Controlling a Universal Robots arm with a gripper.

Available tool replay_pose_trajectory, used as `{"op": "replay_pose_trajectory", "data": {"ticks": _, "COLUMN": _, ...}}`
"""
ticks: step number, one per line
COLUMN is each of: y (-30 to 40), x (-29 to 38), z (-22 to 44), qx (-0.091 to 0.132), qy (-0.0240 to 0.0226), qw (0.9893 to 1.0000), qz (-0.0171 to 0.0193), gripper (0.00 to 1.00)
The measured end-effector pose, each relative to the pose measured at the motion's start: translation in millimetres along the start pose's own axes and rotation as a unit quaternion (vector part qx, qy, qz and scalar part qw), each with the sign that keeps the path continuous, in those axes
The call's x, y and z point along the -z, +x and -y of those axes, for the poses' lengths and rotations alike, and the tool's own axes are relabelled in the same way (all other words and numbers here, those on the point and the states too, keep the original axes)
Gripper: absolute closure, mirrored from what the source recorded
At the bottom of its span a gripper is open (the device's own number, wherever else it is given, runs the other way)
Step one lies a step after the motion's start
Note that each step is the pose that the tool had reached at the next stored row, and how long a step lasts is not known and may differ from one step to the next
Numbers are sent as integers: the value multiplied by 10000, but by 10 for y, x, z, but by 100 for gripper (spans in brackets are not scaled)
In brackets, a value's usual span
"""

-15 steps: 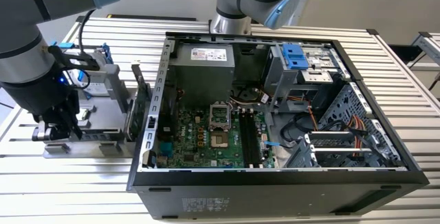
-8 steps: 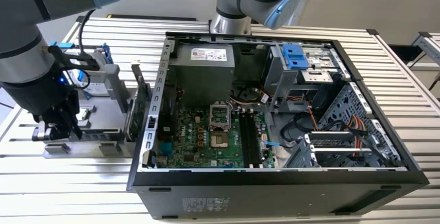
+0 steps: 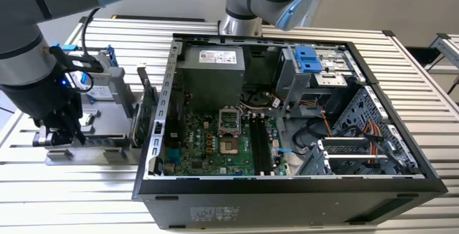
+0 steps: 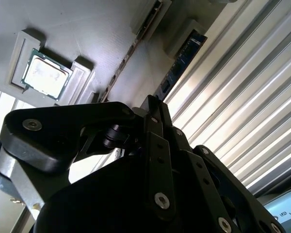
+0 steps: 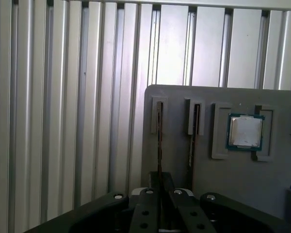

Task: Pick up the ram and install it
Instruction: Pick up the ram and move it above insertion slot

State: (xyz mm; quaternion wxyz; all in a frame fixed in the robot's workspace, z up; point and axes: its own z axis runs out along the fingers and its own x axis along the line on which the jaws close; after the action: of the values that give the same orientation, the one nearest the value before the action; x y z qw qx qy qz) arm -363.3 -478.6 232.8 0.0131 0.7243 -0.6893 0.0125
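Edgewise, ram (image 5: 159,145) thin dark strip, slotted in grey holder (image 5: 223,97).

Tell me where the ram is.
In the first wrist view, the ram stands on edge in a slot of the grey holder, in line with the gripper, with a second stick between it and the processor chip.

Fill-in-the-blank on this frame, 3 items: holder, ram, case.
1. In the first wrist view the grey holder has ___ thin sticks standing in slots.
2. The gripper sits at the ram, the stick ___ from the processor chip.
3. In the exterior view the computer case lies with its side ___.
Missing: two; farther; open.
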Motion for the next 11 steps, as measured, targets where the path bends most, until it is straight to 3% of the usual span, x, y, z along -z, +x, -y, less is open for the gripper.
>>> {"op": "replay_pose_trajectory", "data": {"ticks": 11, "y": 1, "x": 27, "z": -1, "qx": 1, "qy": -1, "qw": 10000, "qz": -1, "gripper": 100}}
